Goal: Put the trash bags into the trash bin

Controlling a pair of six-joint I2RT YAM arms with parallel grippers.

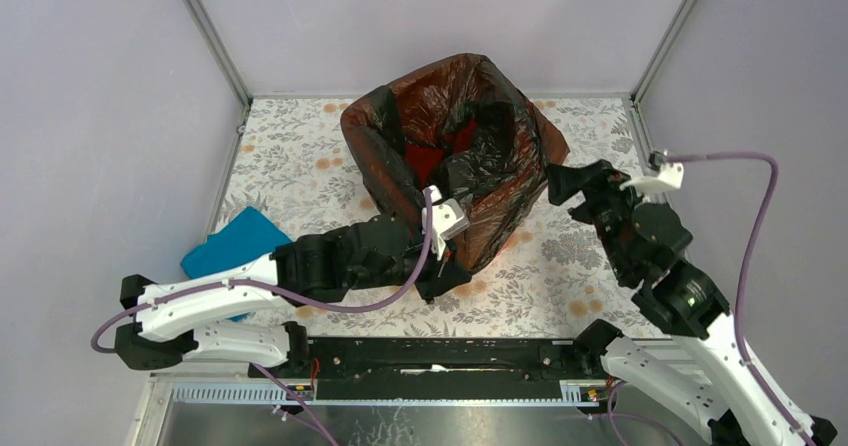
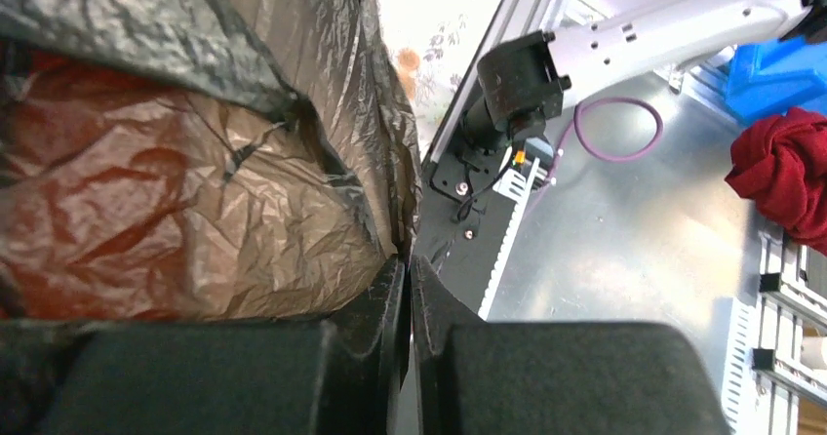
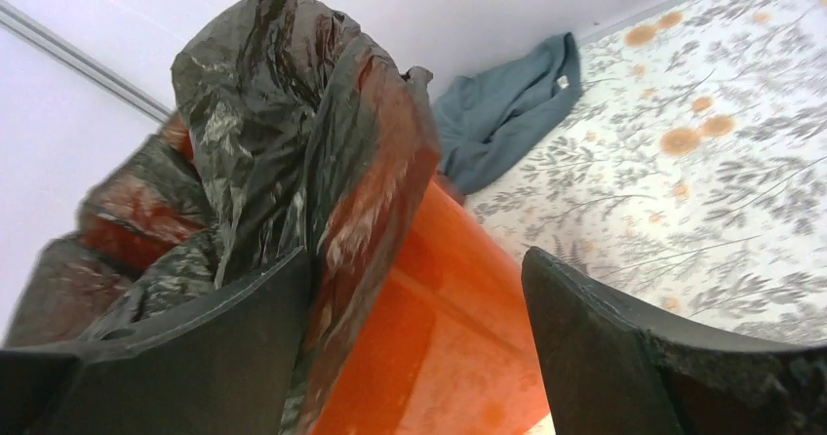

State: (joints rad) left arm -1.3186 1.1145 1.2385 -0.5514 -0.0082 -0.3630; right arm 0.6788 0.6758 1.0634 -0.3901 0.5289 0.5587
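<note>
Black crinkly film is pinched in my left gripper [image 2: 407, 259], whose fingers press together on the hem of the trash bag [image 1: 470, 156]. That bag is draped over the rim of the orange trash bin [image 3: 439, 347], lining it and hanging down its outer walls. My right gripper [image 1: 556, 184] gapes wide beside the bin's right corner, holding nothing. Beyond lies a grey-blue cloth [image 3: 507, 113].

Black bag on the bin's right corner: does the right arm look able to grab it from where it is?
Probably yes. The right gripper is open and pointed at that corner. The black bag draped over the orange bin shows between its fingers, with nothing in the way.
</note>
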